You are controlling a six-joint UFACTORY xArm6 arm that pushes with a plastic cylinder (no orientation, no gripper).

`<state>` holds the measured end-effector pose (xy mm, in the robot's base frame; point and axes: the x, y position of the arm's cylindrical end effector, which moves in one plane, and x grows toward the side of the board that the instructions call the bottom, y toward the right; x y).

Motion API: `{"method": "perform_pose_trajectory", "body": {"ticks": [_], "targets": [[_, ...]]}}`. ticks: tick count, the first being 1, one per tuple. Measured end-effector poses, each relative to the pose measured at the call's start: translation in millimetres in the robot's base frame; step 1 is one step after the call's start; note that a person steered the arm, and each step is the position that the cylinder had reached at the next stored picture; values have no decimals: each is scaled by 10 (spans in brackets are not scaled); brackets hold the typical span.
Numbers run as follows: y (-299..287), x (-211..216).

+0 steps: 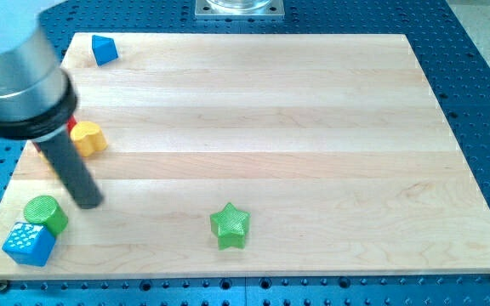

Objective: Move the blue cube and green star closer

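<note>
The blue cube (29,244) lies at the view's bottom left corner of the wooden board (296,119). The green star (230,225) lies near the view's bottom edge, left of the middle, well to the right of the cube. My tip (89,202) rests on the board just above and to the right of the cube, close to a green cylinder (45,212) that touches the cube's upper right. The star is far to the right of my tip.
A yellow heart-shaped block (89,138) lies at the left, beside the rod. A red block (72,121) is mostly hidden behind the rod. A blue block (104,49) lies at the view's top left corner. A metal mount (239,8) sits at the top.
</note>
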<state>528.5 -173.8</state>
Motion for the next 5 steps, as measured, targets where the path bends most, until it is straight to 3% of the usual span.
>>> {"method": "perform_pose_trajectory", "body": {"ticks": [2,3,4,5], "targets": [[2128,45],[2127,682],[1278,764],[1018,681]]}}
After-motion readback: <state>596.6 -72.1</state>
